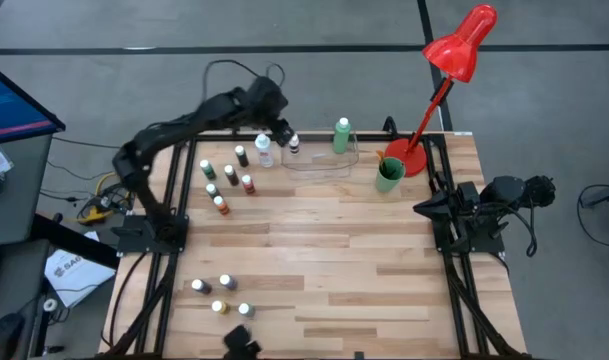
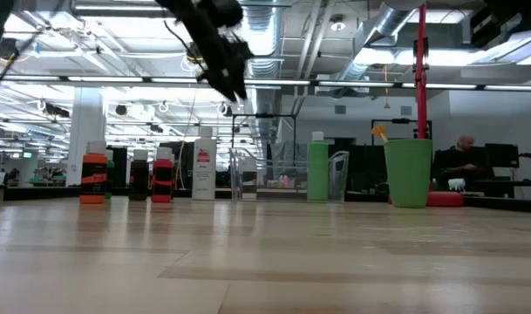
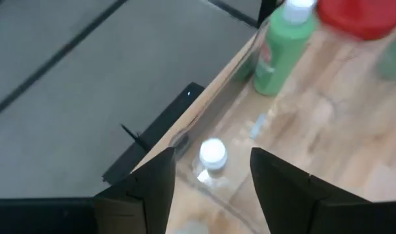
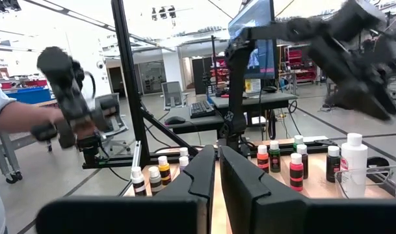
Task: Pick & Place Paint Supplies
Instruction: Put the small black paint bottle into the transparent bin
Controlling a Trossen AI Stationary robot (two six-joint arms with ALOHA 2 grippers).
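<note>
Small white-capped bottle sits upright inside the clear tray, at the tray's left end, upper middle of the high view; the left claw moves high above it with its fingers apart and nothing between them, the cap showing in the gap in the left wrist view. Reads as a release just made, so the job now is to swing left to the next bottle, since the claw is already well clear of the tray wall and the tall green bottle at the tray's right end. Next targets are probably the cluster of small bottles left of the tray, with the tall white bottle just beside the tray; more small bottles stand at lower left of the counter. Right claw is parked at the right counter edge, fingers together, empty. Green cup and red lamp sit right of the tray, out of the path.
</note>
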